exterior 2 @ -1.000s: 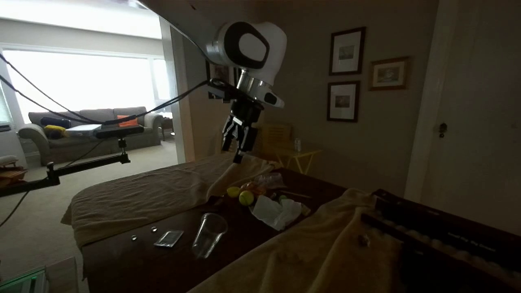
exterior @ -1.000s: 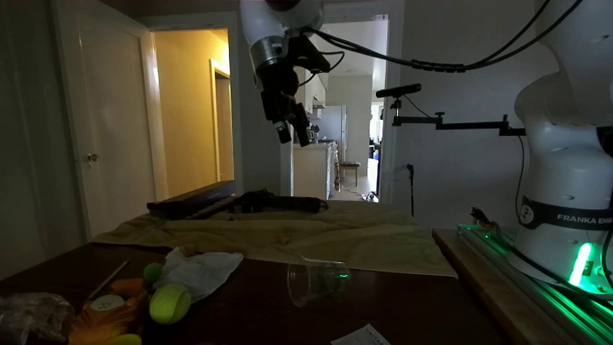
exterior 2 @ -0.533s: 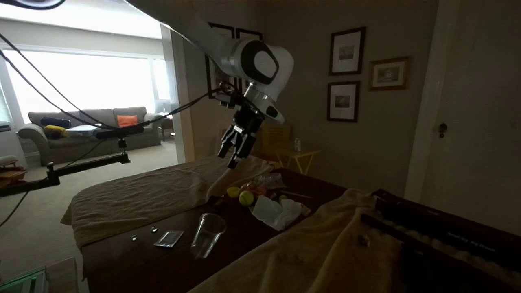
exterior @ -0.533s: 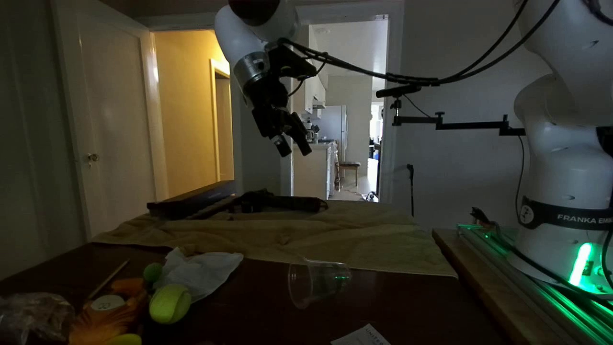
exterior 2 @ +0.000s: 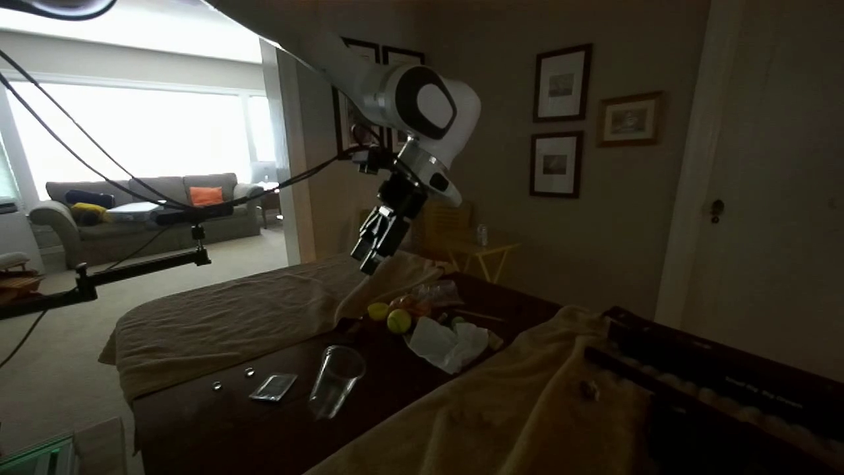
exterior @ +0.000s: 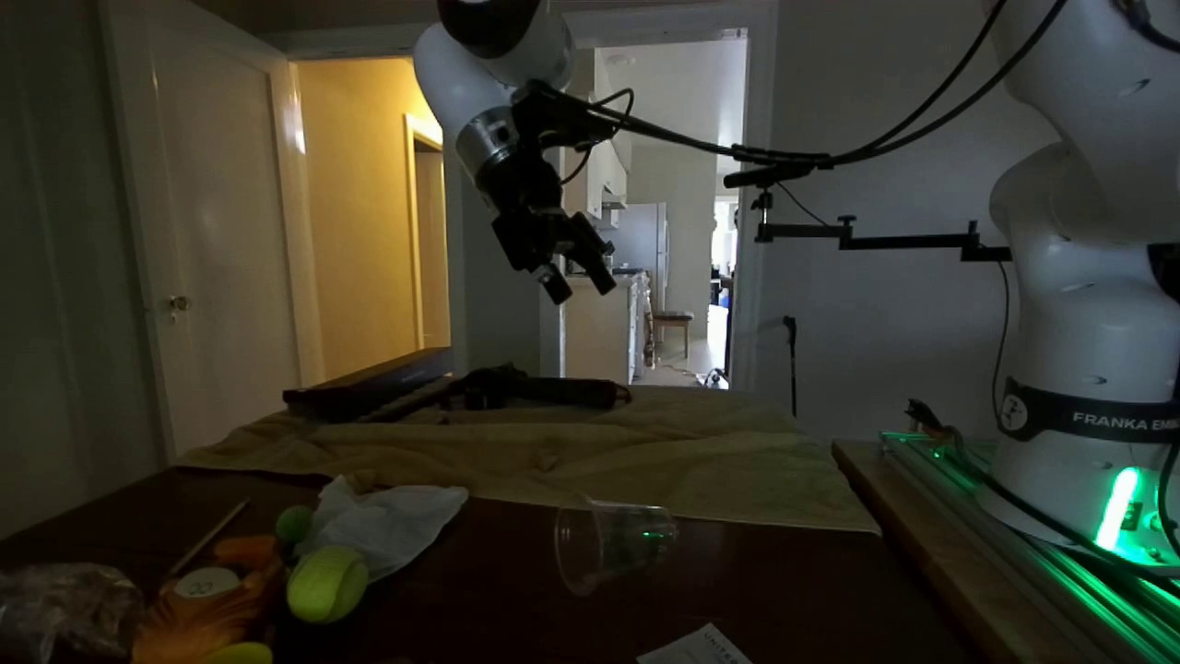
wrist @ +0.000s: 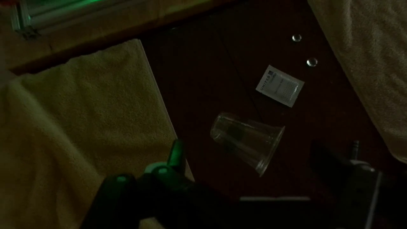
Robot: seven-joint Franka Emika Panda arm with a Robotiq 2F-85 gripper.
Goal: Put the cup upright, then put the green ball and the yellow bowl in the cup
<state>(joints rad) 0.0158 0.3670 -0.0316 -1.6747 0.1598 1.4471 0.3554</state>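
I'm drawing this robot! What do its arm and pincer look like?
The Franka Emika Panda arm is rounded and white, with black cables and a silver collar. Its black band shows "FRANKA" in white, above a glowing green light. The black pincer has two fingers.

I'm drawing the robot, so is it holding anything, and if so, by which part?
Nothing is held: the jaws stand open, and the clear cup lies on its side below, apart from them.

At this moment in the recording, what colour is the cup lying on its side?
The cup is colourless and see-through; it shows best in the wrist view.
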